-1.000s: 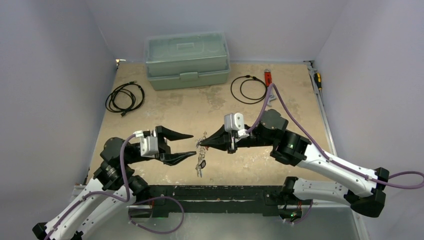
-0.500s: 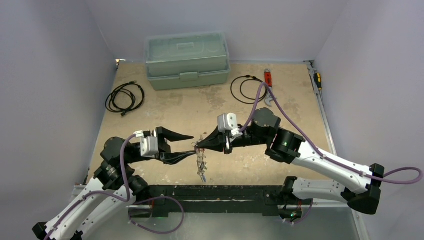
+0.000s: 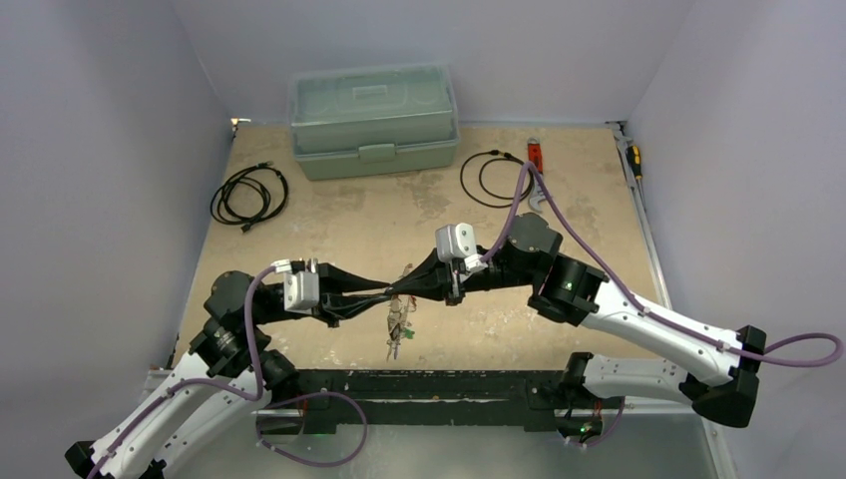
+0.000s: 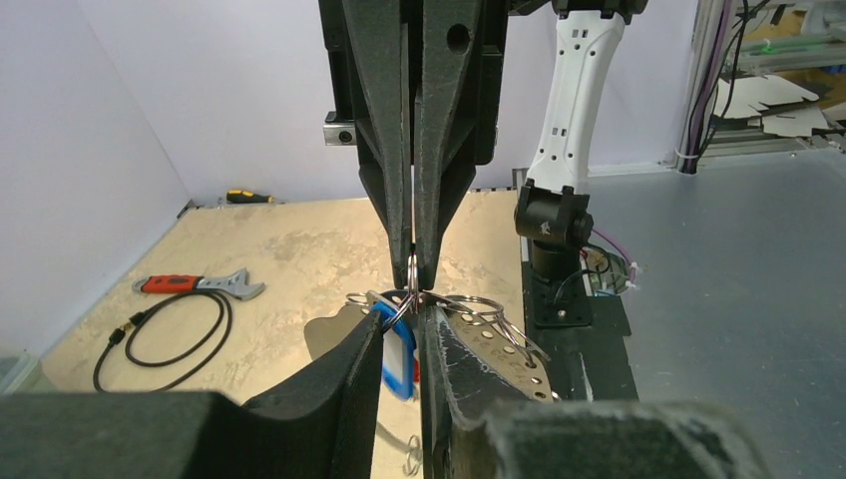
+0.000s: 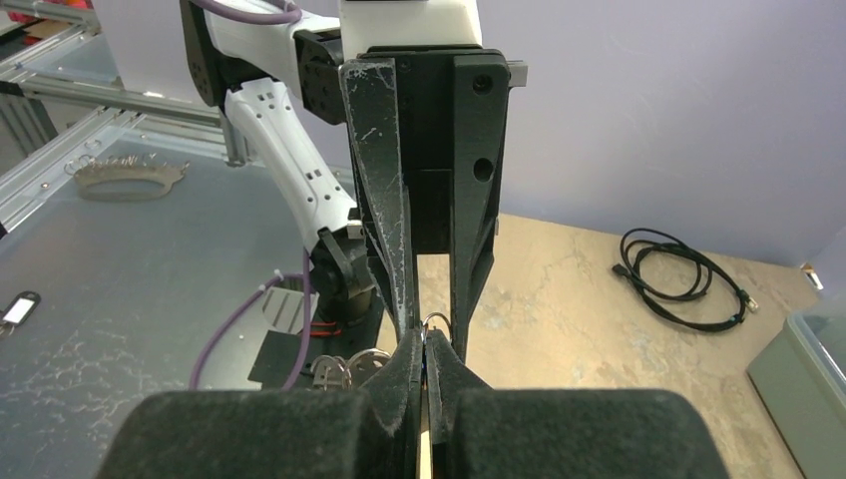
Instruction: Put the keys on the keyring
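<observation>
Both grippers meet tip to tip above the front middle of the table. My right gripper (image 3: 403, 290) is shut on the thin silvery keyring (image 4: 412, 271), which also shows in the right wrist view (image 5: 436, 318). My left gripper (image 3: 387, 293) is closing on the blue key (image 4: 400, 349), whose head sits between its fingers. More silver rings (image 4: 481, 303) fan out to the right of the pinch. The rest of the keys (image 3: 397, 329) hang below both grippers, with a red head barely showing. In the left wrist view my right gripper (image 4: 414, 267) comes down from above onto my left gripper (image 4: 402, 311).
A grey-green toolbox (image 3: 372, 120) stands at the back. A coiled black cable (image 3: 249, 195) lies at the left, another (image 3: 496, 178) at the back right beside a red-handled wrench (image 3: 535, 160). A screwdriver (image 3: 634, 160) lies along the right wall.
My left gripper has gone from half open to nearly closed on the bunch. My right gripper moved left with the ring until the tips met. The hanging keys swung slightly.
</observation>
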You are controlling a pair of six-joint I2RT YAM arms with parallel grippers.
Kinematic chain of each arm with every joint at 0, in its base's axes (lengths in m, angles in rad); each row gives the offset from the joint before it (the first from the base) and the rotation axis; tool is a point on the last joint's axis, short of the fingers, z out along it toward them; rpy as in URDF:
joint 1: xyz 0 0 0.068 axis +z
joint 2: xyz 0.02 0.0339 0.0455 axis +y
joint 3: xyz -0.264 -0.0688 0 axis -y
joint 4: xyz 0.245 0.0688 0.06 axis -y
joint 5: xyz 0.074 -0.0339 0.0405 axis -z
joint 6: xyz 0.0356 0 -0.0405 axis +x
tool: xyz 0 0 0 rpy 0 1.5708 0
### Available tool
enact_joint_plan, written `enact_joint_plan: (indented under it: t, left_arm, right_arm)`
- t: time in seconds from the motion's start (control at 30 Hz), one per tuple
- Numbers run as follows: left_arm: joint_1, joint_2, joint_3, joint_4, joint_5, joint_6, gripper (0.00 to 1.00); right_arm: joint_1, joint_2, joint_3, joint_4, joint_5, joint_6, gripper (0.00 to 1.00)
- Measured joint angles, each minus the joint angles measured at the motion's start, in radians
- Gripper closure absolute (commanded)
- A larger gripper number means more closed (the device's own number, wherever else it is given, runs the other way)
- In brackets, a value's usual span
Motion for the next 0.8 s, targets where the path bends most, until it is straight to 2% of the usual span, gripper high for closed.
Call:
enact_joint_plan:
  t: [0.07, 0.17, 0.23, 0.27, 0.4, 0.43, 0.7, 0.73, 0.77, 0.8]
  left_arm:
    - [0.0, 0.0, 0.0, 0.0, 0.0, 0.0, 0.82]
    - [0.0, 0.0, 0.0, -0.001, 0.0, 0.0, 0.74]
    - [0.0, 0.0, 0.0, 0.0, 0.0, 0.0, 0.73]
    - [0.0, 0.0, 0.0, 0.0, 0.0, 0.0, 0.75]
    - [0.0, -0.001, 0.0, -0.001, 0.0, -0.005, 0.98]
    - [0.0, -0.001, 0.0, -0.001, 0.001, -0.007, 1.0]
    - [-0.001, -0.007, 0.0, -0.002, -0.001, -0.006, 1.0]
    - [-0.001, -0.01, 0.0, -0.004, -0.004, -0.006, 1.0]
    - [-0.001, -0.012, 0.0, -0.007, -0.008, -0.006, 1.0]
    - [-0.001, -0.013, 0.0, -0.009, -0.01, -0.005, 1.0]
  right_arm:
    - [0.0, 0.005, 0.003, 0.008, -0.002, 0.003, 1.0]
    - [0.0, 0.012, 0.004, 0.014, -0.007, 0.005, 1.0]
    - [0.0, 0.016, 0.004, 0.016, -0.011, 0.007, 1.0]
    - [0.0, 0.018, 0.004, 0.016, -0.015, 0.007, 1.0]
    - [0.0, 0.023, 0.004, 0.02, -0.024, 0.011, 1.0]
    - [0.0, 0.023, 0.004, 0.022, -0.024, 0.011, 1.0]
    - [0.0, 0.023, 0.004, 0.03, -0.024, 0.019, 1.0]
    - [0.0, 0.023, 0.004, 0.031, -0.023, 0.019, 0.98]
    - [0.0, 0.023, 0.004, 0.031, -0.023, 0.019, 0.87]
    - [0.0, 0.023, 0.004, 0.031, -0.019, 0.019, 0.8]
